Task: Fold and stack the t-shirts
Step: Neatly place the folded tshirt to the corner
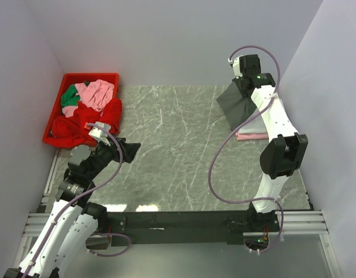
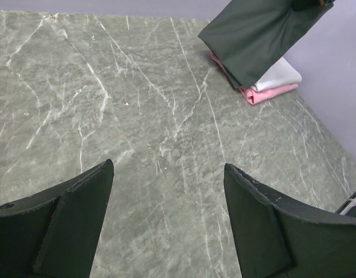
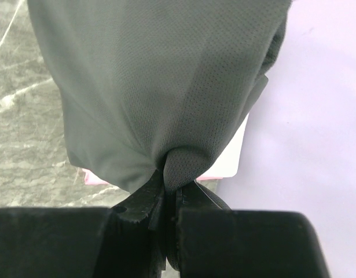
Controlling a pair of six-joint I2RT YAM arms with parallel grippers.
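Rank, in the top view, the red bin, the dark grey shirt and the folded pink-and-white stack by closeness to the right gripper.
1. Dark grey shirt, pinched in the right gripper, back right.
2. Folded pink-and-white stack, right edge, partly under that shirt.
3. Red bin, back-left corner.

Pale lilac walls [image 1: 166, 35] on three sides; grey-green marbled tabletop [image 1: 172, 150].
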